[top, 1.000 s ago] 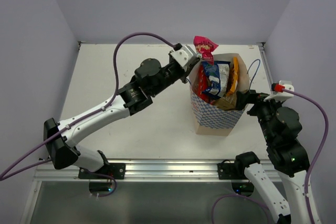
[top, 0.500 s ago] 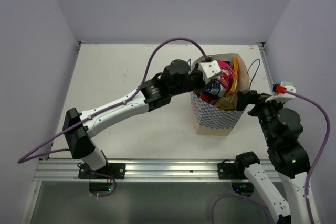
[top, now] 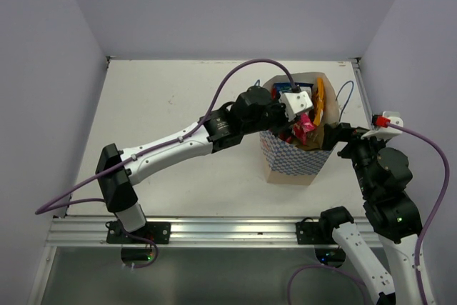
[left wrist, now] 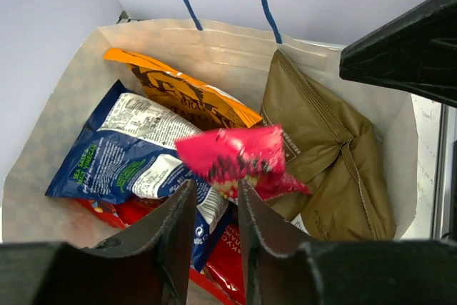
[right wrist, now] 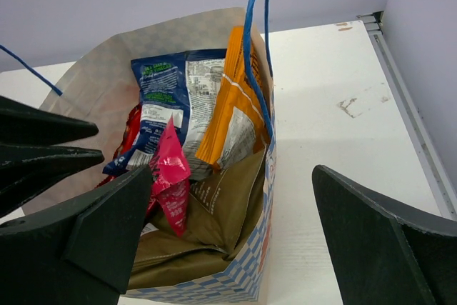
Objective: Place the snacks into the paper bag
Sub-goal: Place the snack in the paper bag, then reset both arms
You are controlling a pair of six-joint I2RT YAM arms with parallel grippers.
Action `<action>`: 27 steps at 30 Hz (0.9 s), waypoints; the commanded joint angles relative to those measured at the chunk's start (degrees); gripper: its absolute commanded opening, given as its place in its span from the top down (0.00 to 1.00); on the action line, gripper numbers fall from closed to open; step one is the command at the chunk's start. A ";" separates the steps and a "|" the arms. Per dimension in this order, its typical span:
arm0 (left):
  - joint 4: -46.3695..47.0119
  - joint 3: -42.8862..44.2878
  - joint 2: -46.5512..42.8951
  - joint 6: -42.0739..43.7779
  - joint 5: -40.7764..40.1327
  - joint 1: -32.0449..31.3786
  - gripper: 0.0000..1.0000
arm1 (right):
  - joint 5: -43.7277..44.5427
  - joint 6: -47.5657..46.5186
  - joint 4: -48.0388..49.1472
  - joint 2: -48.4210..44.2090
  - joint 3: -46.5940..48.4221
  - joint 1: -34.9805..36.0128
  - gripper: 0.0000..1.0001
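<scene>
Left hand (top: 298, 108) is right over the mouth of the paper bag (top: 293, 158), its arm stretched across the desk (top: 164, 105), and the little pink packet (top: 303, 128) sits just below it, inside the rim. From the left wrist view, the fingers (left wrist: 171, 241) are only a narrow gap apart and holding nothing. The pink packet (left wrist: 232, 156) is just past their tips, a bit blurred, above the other snacks. The right wrist view settles it: the pink packet (right wrist: 170, 173) stands on end in the bag, clear of the left hand's dark fingers at the left edge of that view. Look at what's packed in there! An orange packet (left wrist: 178, 94) leans against the far wall, a dark blue packet (left wrist: 121, 155) lies beside it, a brown packet (left wrist: 321, 155) is on the right, and a red packet (left wrist: 228, 255) shows at the bottom under the blue one. The bag stands upright on the desk, blue-and-white zigzag on its sides, and its blue cord handles (right wrist: 250, 41) rise above the rim. Over to the right hand (top: 332, 133): it's at the bag's right side, close to the rim. Its own camera shows the hand (right wrist: 232, 169) spread wide, with the bag's right wall and handle lying between the two fingers. Whether either finger touches the paper, I cannot tell.
</scene>
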 commanded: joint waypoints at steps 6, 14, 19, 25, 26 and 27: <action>0.31 3.00 -0.24 0.02 -2.29 -0.03 0.45 | 0.88 -0.19 1.85 -0.67 0.96 0.18 0.02; 0.93 3.35 -1.91 -1.91 -4.49 -0.03 0.16 | 0.71 -0.19 1.85 -0.32 1.39 0.18 0.01; -1.53 8.09 2.04 -4.81 -5.64 -0.02 0.19 | 0.62 0.16 1.59 -0.14 1.48 0.27 0.01; 2.67 4.86 0.03 -7.98 -9.30 -0.03 0.17 | 1.85 -0.54 0.53 -0.76 2.54 0.27 0.01; 3.91 3.81 -2.24 -8.15 -10.37 -0.03 0.16 | 2.03 -0.71 0.45 -0.93 2.62 0.27 0.01; 5.66 2.06 -3.31 -8.50 -12.90 -0.03 0.16 | 2.03 -0.80 0.45 -1.02 2.71 0.27 0.01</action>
